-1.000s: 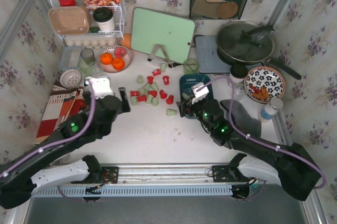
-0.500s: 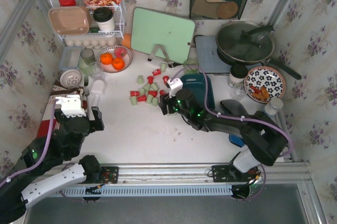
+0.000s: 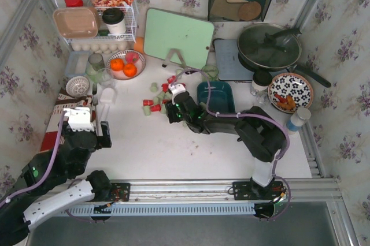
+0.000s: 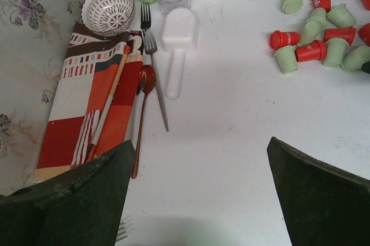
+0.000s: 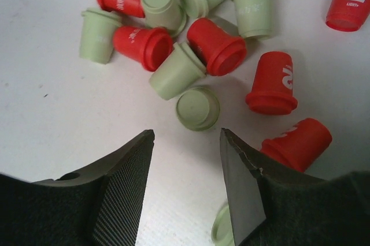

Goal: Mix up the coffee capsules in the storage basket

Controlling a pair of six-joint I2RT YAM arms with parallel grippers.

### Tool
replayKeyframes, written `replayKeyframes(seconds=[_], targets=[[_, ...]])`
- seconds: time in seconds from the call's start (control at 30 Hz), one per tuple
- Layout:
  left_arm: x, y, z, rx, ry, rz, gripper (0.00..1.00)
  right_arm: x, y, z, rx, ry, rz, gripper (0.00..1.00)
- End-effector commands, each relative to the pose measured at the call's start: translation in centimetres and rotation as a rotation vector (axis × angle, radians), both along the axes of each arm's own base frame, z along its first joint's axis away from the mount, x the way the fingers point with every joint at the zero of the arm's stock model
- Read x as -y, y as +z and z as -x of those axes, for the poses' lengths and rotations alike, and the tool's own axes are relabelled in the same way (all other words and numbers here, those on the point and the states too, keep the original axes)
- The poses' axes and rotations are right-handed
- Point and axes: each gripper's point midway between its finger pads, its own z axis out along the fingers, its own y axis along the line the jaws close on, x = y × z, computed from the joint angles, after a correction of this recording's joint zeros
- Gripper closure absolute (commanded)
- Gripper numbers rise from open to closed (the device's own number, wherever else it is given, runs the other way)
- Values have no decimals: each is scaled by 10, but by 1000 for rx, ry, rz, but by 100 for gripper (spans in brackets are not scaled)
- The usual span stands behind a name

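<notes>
Red and pale green coffee capsules (image 3: 157, 101) lie scattered on the white table, left of the dark teal storage basket (image 3: 228, 93). My right gripper (image 5: 187, 133) is low at the near edge of that pile, open, with nothing between its fingers. An upright pale green capsule (image 5: 198, 107) stands just ahead of the gap, and a red capsule (image 5: 296, 142) lies beside the right finger. My left gripper (image 4: 202, 141) is wide open over bare table at the left, far from the capsules (image 4: 315, 38). The right arm covers the basket's near side.
A striped cloth (image 4: 87, 113) with cutlery, a white scoop (image 4: 176, 44) and a small white strainer bowl (image 4: 107, 9) lie ahead of the left gripper. A plate of oranges (image 3: 125, 64), a green board (image 3: 178, 38), a glass cup (image 3: 209, 71) and a pan (image 3: 269, 47) stand behind.
My right arm has swung left from beside the basket to the capsule pile, its jaws narrowing. My left arm drew back to the near left and now holds still.
</notes>
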Motion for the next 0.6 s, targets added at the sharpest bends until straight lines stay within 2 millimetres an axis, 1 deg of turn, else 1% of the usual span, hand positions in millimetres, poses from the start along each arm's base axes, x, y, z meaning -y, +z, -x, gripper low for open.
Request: replayKeyframes(seconds=[0.0, 0.2, 0.3, 0.4, 0.53, 0.57], targets=[[-1, 1, 0, 20, -9, 13, 1, -4, -8, -11, -1, -39, 32, 43], [-2, 2, 1, 30, -8, 27, 1, -7, -20, -24, 7, -68, 85, 44], [-2, 2, 0, 28, -9, 26, 1, -8, -25, -28, 7, -70, 102, 48], [-3, 2, 1, 27, -8, 26, 1, -9, -27, -29, 5, -65, 114, 59], [-2, 2, 1, 24, -9, 31, 1, -10, -23, -29, 14, -67, 109, 74], [-2, 2, 1, 24, -8, 32, 1, -10, -22, -29, 15, -66, 109, 80]])
